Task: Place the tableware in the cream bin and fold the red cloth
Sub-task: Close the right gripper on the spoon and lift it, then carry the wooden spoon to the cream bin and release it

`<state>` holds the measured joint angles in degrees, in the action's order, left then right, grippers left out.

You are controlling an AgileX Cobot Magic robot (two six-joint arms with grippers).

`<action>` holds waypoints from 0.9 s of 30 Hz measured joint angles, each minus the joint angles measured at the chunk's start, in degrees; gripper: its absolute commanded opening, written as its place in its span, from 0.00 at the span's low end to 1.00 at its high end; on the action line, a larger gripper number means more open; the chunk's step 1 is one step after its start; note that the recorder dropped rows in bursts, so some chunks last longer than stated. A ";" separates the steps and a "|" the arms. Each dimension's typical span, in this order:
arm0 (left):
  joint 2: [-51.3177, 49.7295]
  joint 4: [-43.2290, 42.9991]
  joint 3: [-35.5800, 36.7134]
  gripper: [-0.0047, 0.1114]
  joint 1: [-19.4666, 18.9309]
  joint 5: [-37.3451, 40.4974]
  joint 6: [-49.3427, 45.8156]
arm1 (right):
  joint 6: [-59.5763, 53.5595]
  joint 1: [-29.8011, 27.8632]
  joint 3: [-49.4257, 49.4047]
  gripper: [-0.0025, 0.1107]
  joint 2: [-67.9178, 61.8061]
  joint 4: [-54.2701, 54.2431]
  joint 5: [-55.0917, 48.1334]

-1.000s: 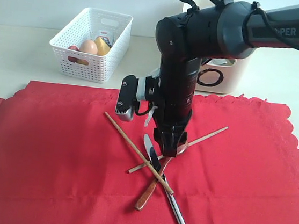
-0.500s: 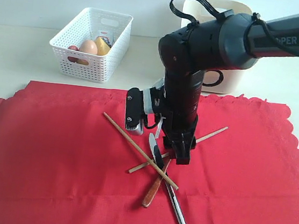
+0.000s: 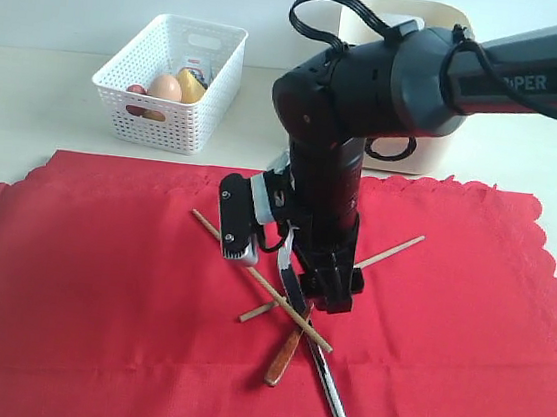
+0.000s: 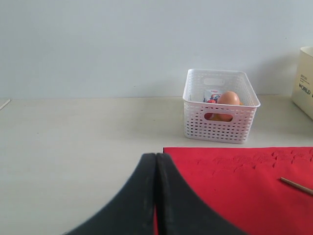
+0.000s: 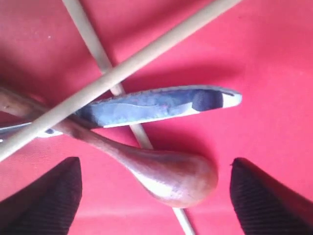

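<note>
The red cloth lies spread flat on the table. On it the dark wooden spoon, the metal knife and two thin wooden chopsticks lie crossed in a pile. My right gripper points down at the pile, hiding the spoon's bowl in the exterior view. In the right wrist view the right gripper is open, its fingers either side of the spoon bowl and apart from it. The knife blade and chopsticks lie beyond. The left gripper is shut and empty by the cloth's corner. The cream bin stands behind the arm.
A white lattice basket with an egg and other food stands at the back left, off the cloth. The right arm's elbow blocks much of the cream bin. Bare table surrounds the cloth.
My right gripper's jaws have spread wider and its wrist has turned and shifted slightly over the pile. The spoon slid a little to the right earlier and now lies still.
</note>
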<state>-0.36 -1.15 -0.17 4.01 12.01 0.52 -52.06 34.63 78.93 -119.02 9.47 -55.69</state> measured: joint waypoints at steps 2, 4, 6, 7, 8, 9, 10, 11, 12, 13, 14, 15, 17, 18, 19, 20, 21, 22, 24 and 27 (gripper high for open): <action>0.00 0.00 0.00 0.04 0.00 0.00 0.00 | -0.08 0.00 0.00 0.71 0.00 0.80 0.00; 0.00 0.00 0.00 0.04 0.00 0.00 0.00 | -0.08 0.00 0.00 0.71 -0.40 1.85 0.00; 0.00 0.00 0.00 0.04 0.00 0.00 0.00 | 0.58 0.00 0.00 0.71 -1.67 3.18 0.00; 0.00 0.00 0.00 0.04 0.00 0.00 0.00 | 0.68 0.00 0.00 0.71 -2.25 3.41 0.10; 0.00 0.00 0.00 0.04 0.00 0.00 0.00 | 0.77 0.00 0.00 0.71 -2.99 3.54 0.37; 0.00 0.00 0.00 0.04 0.00 0.00 0.00 | 0.77 0.00 0.00 0.69 -3.37 3.54 0.44; 0.00 0.00 0.00 0.04 0.00 0.00 0.00 | 0.77 0.00 0.00 0.66 -3.37 3.54 0.48; 0.00 0.00 0.00 0.04 0.00 0.00 0.00 | 0.77 0.00 0.00 0.61 -3.37 3.54 0.48; 0.00 0.00 0.00 0.04 0.00 0.00 0.00 | 0.77 0.00 0.00 0.56 -3.37 3.30 0.39; 0.00 0.00 0.00 0.04 0.00 0.00 0.00 | 0.77 0.00 0.00 0.50 -3.37 3.28 0.31; 0.00 0.00 0.00 0.04 0.00 0.00 0.00 | 0.77 0.00 0.00 0.43 -3.37 3.17 0.15; 0.00 0.00 0.00 0.04 0.00 0.00 0.00 | 0.77 0.00 0.00 0.37 -3.37 3.17 0.27; 0.00 0.00 0.00 0.04 0.00 0.00 0.00 | 0.77 0.00 0.00 0.27 -3.37 3.28 0.65; 0.00 0.00 0.00 0.04 0.00 0.00 0.00 | 0.89 0.00 0.00 0.23 -3.37 3.28 0.76; 0.00 0.00 0.00 0.04 0.00 0.00 0.00 | 1.28 0.00 0.00 0.19 -3.37 3.28 1.00; 0.00 0.00 0.00 0.04 0.00 0.00 0.00 | 1.53 0.00 0.00 0.16 -3.37 3.40 1.35; 0.00 0.00 0.00 0.04 0.00 0.00 0.00 | 1.80 0.00 0.00 0.13 -3.25 3.52 1.62; 0.00 0.00 0.00 0.04 0.00 0.00 0.00 | 1.91 0.00 0.00 0.11 -3.00 3.52 1.77; 0.00 0.00 0.00 0.04 0.00 0.00 0.00 | 2.69 0.00 0.00 0.06 -1.95 3.63 2.04; 0.00 0.00 0.00 0.04 0.00 0.00 0.00 | 3.70 0.00 0.00 0.02 0.45 4.45 1.79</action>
<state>-0.36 -1.15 -0.17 4.01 12.01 0.52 -48.36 34.63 78.93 -118.57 13.92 -53.90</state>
